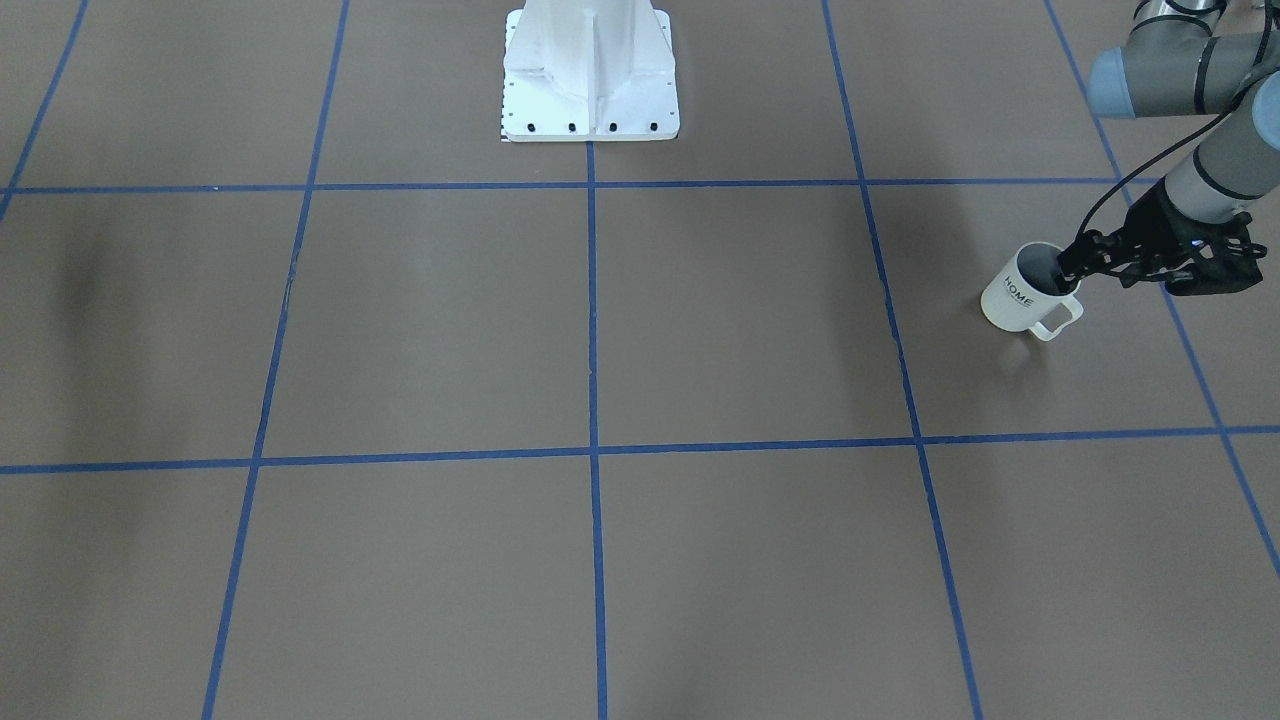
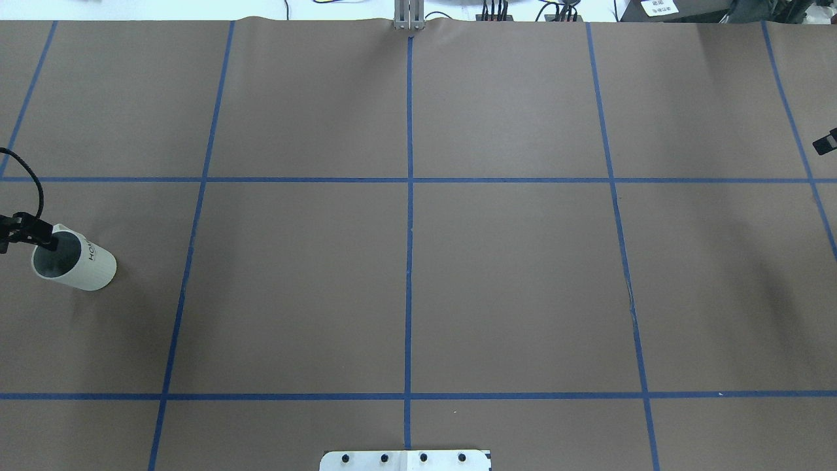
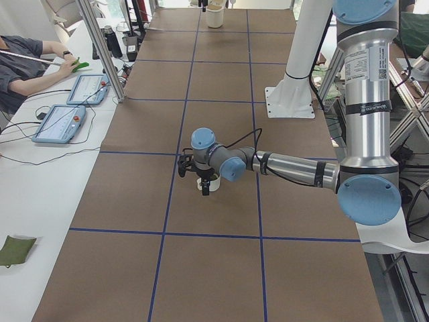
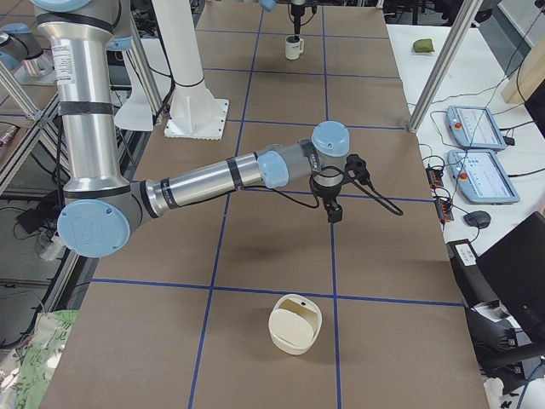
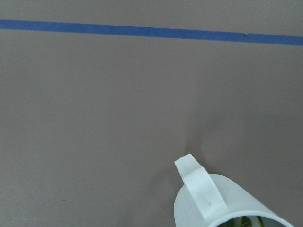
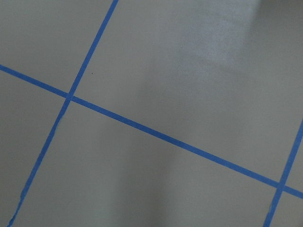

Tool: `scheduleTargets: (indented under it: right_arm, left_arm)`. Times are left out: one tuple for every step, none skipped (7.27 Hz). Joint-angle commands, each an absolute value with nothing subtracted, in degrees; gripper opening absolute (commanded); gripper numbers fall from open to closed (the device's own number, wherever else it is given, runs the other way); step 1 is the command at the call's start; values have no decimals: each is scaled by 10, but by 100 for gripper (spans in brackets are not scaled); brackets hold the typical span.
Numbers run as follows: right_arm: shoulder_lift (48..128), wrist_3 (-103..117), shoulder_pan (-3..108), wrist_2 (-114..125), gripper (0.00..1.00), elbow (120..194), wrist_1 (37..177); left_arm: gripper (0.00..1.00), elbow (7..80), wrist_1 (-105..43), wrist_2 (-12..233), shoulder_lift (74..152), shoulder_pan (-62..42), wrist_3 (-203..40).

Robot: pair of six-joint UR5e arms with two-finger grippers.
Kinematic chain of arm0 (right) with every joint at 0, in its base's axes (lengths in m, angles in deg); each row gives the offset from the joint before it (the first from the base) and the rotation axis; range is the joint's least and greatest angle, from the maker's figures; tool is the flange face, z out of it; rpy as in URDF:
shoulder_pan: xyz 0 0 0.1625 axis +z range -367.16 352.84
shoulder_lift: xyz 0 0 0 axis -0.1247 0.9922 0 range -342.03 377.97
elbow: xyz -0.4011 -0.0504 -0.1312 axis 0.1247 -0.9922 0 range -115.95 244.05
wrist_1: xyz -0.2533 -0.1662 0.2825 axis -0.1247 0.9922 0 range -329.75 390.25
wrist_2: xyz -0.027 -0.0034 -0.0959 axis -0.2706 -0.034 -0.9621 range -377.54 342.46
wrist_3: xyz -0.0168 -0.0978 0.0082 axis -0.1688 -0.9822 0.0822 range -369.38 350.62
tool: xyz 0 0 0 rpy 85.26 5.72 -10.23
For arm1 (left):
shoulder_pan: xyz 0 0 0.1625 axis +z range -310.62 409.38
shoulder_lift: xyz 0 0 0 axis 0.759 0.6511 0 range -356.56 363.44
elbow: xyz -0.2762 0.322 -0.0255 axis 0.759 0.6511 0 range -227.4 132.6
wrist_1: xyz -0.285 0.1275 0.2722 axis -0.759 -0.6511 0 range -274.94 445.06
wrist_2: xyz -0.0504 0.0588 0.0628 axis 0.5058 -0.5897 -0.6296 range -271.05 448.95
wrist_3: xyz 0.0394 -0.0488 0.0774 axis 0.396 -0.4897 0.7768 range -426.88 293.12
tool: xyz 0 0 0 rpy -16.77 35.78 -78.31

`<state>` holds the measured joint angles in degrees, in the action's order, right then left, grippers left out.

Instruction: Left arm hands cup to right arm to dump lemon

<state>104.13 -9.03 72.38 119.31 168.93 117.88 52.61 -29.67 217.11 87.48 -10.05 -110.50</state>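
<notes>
1. White cup (image 2: pixel 82 269) is appearing at about 9 o'clock against the brown table (image 2: pixel 418 281) in the overhead view. It is looking upright, though I cannot tell whether its base is touching the table or hanging just above it. The lemon (image 5: pixel 244 221) is showing as a yellow-green sliver inside it.
2. The left gripper (image 1: pixel 1070 270) is coming in from the table's edge. Its fingers are only starting to close on the rim wall, one inside and one outside, just beside the handle (image 1: pixel 1058 318), which is pointing to 5 o'clock in the front-facing view.
3. By my reading, the step in hand is gripping the cup, lifting it and carrying it toward the centre for the hand-over. That is calling for:
   - keeping the mouth level so the lemon is not rolling out;
   - moving slowly, since a rim pinch is letting the cup swing;
   - leaving the handle free for the other gripper.
4. The left arm (image 3: pixel 288 166) is stretching nearly flat over the table, with the gripper pointing straight down to the rim.
5. The right arm (image 4: pixel 213 181) is reaching out low too. Its gripper (image 4: pixel 334 211) is hanging fingers-down over the table near 3 o'clock, well apart from the cup. I cannot tell whether those fingers are apart or together.
</notes>
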Motion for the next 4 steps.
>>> scheduleTargets:
  right_arm:
    - [1041, -90, 724, 1193, 100, 1691, 1179]
    - [1041, -90, 724, 1193, 100, 1691, 1179]
    - [1041, -90, 724, 1193, 100, 1690, 1179]
    - [1041, -90, 724, 1193, 100, 1690, 1179]
  left_arm:
    - [73, 524, -297, 2172, 882, -96, -1107]
    - [63, 525, -297, 2174, 883, -92, -1107]
    - [39, 528, -297, 2173, 884, -89, -1108]
    - [14, 530, -297, 2172, 885, -89, -1109]
